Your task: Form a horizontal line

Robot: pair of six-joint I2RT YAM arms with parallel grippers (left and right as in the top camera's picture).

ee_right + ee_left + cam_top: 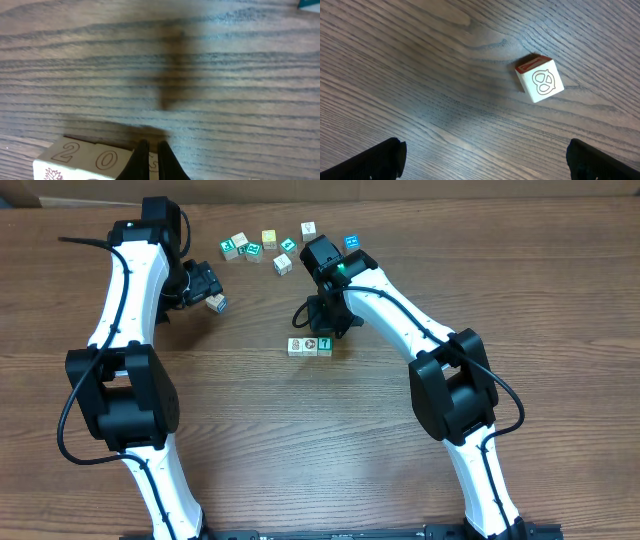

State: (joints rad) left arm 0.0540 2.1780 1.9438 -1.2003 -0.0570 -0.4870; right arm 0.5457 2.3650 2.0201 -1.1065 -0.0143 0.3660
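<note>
On the desk [300, 440] the horizontal line [310, 346] shows three touching cubes, right fingers [141, 162] clenched empty just beside it; left fingers [380, 160] spread wide near one loose cube [540, 80]; eight more cubes [283, 264] scattered beyond.

Probably a robotics lab: left arm [125, 290] and right arm [395, 300] stand at a wood-grain table [260, 440] (little else shows).

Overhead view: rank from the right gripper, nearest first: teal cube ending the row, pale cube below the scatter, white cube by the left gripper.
1. Teal wooden cube, right end of the row, by the right gripper.
2. Pale wooden cube, up-left.
3. White wooden cube, far left.
</note>
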